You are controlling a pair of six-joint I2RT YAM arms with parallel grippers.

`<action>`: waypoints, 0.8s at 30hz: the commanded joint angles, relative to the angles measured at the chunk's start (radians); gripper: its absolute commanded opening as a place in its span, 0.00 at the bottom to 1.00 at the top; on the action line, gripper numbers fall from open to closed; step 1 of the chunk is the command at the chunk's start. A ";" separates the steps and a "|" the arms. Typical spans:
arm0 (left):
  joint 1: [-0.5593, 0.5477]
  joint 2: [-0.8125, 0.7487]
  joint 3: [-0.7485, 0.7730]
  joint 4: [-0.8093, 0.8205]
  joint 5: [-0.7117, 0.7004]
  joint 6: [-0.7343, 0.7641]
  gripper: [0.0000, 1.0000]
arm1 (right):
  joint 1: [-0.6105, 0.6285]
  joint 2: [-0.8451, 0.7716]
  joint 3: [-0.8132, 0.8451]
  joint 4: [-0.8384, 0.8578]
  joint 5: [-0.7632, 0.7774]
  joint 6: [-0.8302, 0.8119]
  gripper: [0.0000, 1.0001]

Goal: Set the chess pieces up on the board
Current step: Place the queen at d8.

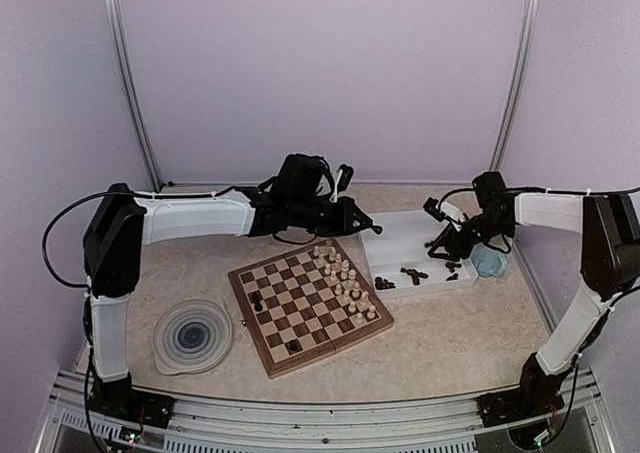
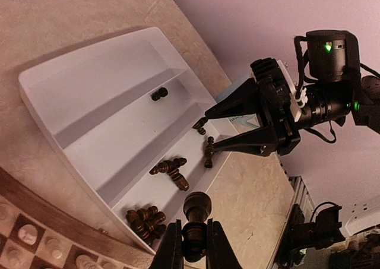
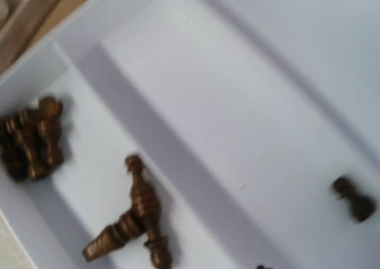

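The board lies mid-table, with cream chess pieces crowded on its right side and two dark ones on the left. My left gripper is shut on a dark pawn, its round head poking out past the fingertips; it hovers by the far left corner of the white tray. Over the tray's right end my right gripper stands open, a small dark piece beside its lower fingertip and another by the upper one. In the right wrist view its fingers do not show.
Loose dark pieces lie in the tray's near compartment: a heap, two crossed ones. A lone pawn lies in the middle compartment. A round blue-swirl plate sits left of the board. A blue cloth lies right of the tray.
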 commanded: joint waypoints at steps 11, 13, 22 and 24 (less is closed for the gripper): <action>-0.032 -0.398 -0.042 -0.883 -0.507 0.470 0.00 | 0.012 -0.071 0.014 0.035 0.018 0.049 0.47; -0.042 -0.429 -0.077 -0.926 -0.527 0.480 0.00 | 0.017 -0.067 0.010 0.037 0.024 0.046 0.47; -0.138 -0.402 -0.198 -1.003 -0.540 0.502 0.01 | 0.026 -0.049 0.000 0.039 0.031 0.037 0.48; -0.157 -0.375 -0.209 -0.997 -0.544 0.499 0.02 | 0.028 -0.046 0.000 0.036 0.031 0.037 0.47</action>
